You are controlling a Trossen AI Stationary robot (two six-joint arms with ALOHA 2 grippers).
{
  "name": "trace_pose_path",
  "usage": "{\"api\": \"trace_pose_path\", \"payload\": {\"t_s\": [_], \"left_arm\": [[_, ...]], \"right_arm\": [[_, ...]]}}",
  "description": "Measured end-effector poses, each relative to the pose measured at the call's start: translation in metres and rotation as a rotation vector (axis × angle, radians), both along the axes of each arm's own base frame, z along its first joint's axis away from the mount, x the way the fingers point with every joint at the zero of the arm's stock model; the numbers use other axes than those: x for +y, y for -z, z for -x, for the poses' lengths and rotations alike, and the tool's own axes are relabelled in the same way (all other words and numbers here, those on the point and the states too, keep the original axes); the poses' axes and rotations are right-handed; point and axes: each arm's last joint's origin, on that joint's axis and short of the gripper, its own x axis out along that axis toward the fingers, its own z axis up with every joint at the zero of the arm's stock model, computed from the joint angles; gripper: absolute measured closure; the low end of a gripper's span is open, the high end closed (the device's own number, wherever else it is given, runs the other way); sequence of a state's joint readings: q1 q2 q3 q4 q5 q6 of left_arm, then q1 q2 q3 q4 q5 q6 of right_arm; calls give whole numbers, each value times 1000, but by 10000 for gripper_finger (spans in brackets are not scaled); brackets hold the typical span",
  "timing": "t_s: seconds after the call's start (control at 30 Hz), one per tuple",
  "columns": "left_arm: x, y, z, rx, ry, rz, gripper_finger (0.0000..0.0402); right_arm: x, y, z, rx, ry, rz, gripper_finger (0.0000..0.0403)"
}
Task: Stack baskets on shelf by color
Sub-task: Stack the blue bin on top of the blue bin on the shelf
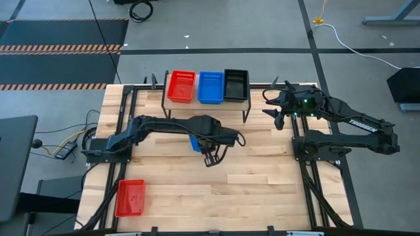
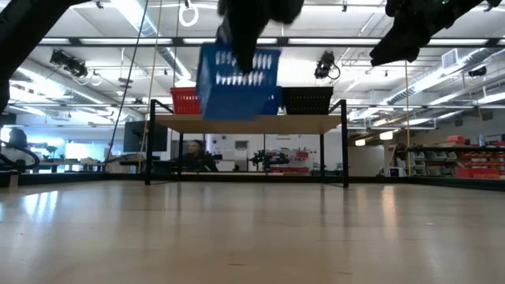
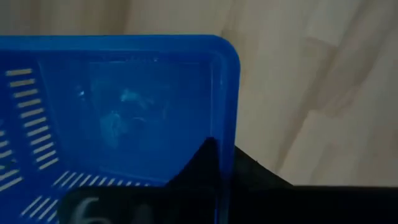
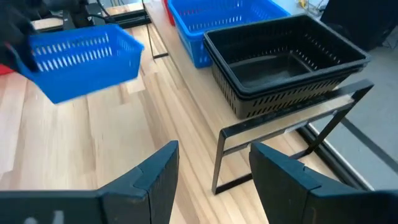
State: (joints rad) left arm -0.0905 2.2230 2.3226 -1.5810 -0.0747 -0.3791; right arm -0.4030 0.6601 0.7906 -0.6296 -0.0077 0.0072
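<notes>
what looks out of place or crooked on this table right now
One red basket sits alone at the table's near left corner, far from the shelf where the red, blue and black stacks stand. The blue basket hangs tilted in the left gripper, clear of the table. Nothing looks spilled or damaged.

Seated person (image 2: pixel 193 152) beyond the table (image 1: pixel 262 190)

Baskets (image 1: pixel 209 86) fill the shelf (image 1: pixel 172 103); tabletop (image 1: pixel 262 177) ahead lies open.
</notes>
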Motion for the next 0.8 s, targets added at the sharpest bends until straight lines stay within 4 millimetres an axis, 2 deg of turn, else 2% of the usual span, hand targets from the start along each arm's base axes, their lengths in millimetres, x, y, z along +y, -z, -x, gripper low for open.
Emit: {"api": "trace_pose_path", "payload": {"t_s": [0.1, 0.2, 0.27, 0.43, 0.53, 0.8], "left_arm": [[-4, -25, 5, -119, 126, -45, 397], [0, -42, 17, -131, 194, -105, 398], [5, -44, 22, -95, 196, -154, 398], [13, -60, 28, -134, 259, -231, 398], [21, -61, 29, -121, 294, -270, 398], [62, -74, 37, -129, 283, -304, 397]], "right_arm": [[0, -1, -1, -11, -4, 12, 202], [0, -1, 0, -12, -5, 15, 202], [0, -2, 0, -16, -5, 17, 202], [0, -4, 0, -38, -5, 26, 202], [0, -5, 0, -48, -5, 30, 202], [-1, -10, -2, -80, -23, 86, 202]]}}
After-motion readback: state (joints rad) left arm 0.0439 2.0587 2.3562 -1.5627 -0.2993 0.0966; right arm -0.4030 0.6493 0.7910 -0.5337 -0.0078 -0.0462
